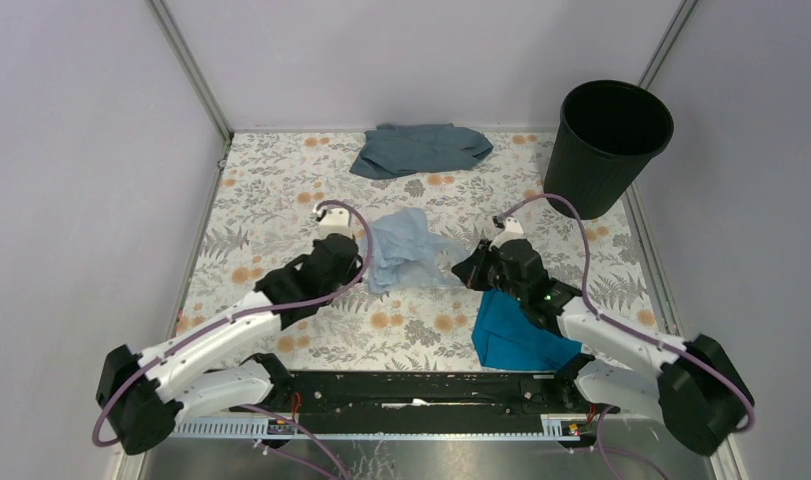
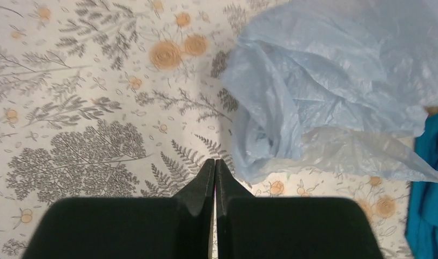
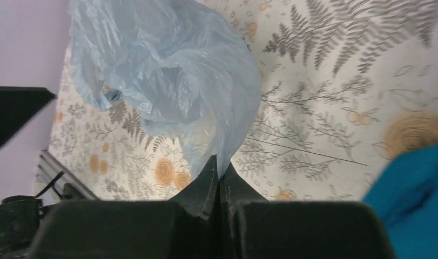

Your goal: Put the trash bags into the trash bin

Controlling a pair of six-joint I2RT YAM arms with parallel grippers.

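- Your left fingers (image 2: 203,184) are pressed together with nothing between them. The trash bag (image 2: 324,91) lies just beside their tips, at 2 o'clock in the left wrist view.
- Your right fingers (image 3: 206,186) are closed on a thin corner of the bag, and its film narrows straight into their tips.
- From above, the bag sits crumpled mid-tabletop (image 1: 281,190), between both arms.
- The trash bin (image 1: 611,145) stands upright at 2 o'clock from the bag, well apart.
- A grey-blue cloth (image 1: 416,148) lies at 12 o'clock, and a teal cloth (image 1: 516,335) at 5 o'clock, partly under your right arm.
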